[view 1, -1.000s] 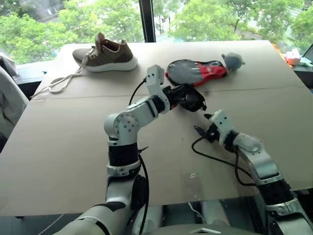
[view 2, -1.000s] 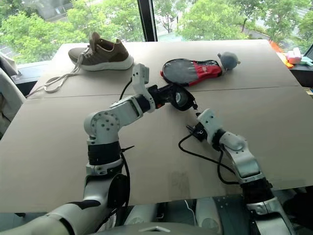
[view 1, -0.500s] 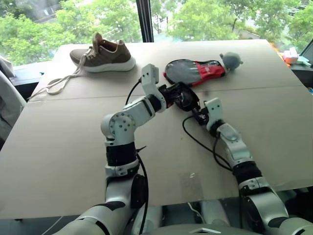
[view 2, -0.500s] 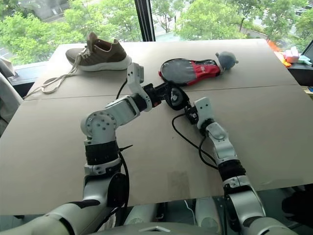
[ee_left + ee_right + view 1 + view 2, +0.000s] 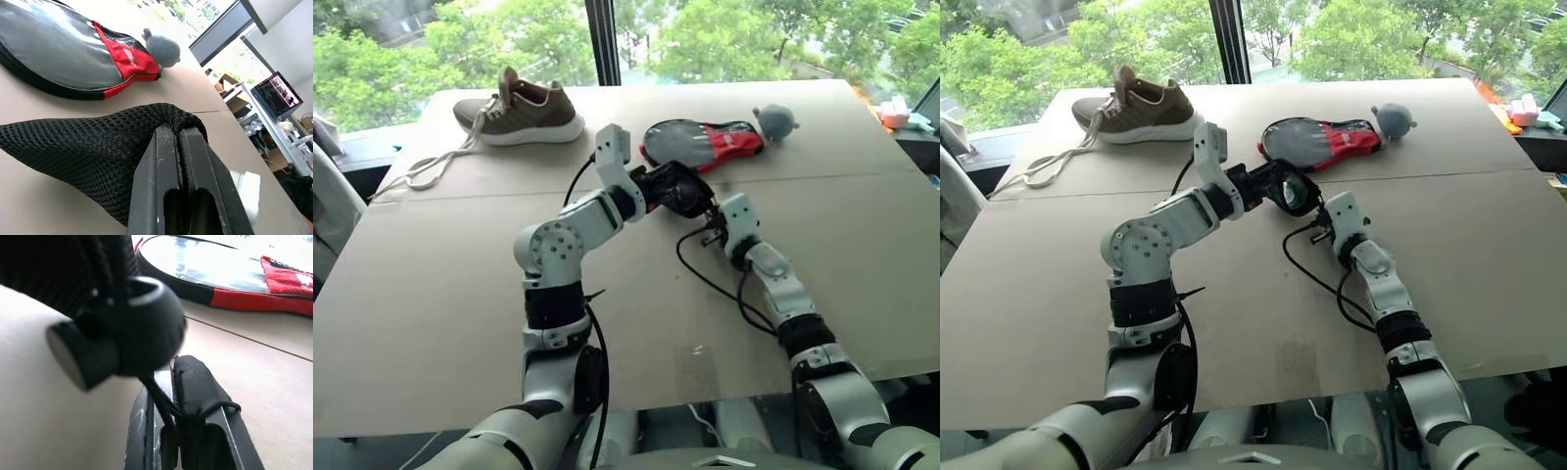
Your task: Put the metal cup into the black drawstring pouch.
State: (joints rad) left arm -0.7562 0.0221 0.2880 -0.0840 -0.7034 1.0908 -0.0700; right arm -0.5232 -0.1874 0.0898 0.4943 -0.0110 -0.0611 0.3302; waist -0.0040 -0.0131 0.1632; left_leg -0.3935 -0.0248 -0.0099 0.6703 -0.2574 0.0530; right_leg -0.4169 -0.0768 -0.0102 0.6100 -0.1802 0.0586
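Observation:
The black drawstring pouch [image 5: 681, 190] of mesh fabric hangs a little above the table's middle, pinched at its edge by my left gripper [image 5: 178, 129], which is shut on it. The pouch [image 5: 88, 142] spreads out beyond those fingers. Just below the pouch, my right gripper [image 5: 171, 369] is shut on the thin black cord [image 5: 157, 396], right under the round toggle [image 5: 117, 340]. In the head views the right gripper [image 5: 710, 229] sits close beside the pouch. The metal cup is in the pouch.
A dark grey-and-red paddle case [image 5: 703, 143] lies just behind the pouch, with a grey plush toy [image 5: 775, 119] at its right end. A brown shoe [image 5: 524, 106] with a trailing white lace [image 5: 435, 166] lies at the back left. The table [image 5: 431, 294] is tan cardboard.
My right gripper has moved forward from open table up to the pouch and has shut on its cord. The left gripper has kept the pouch in place.

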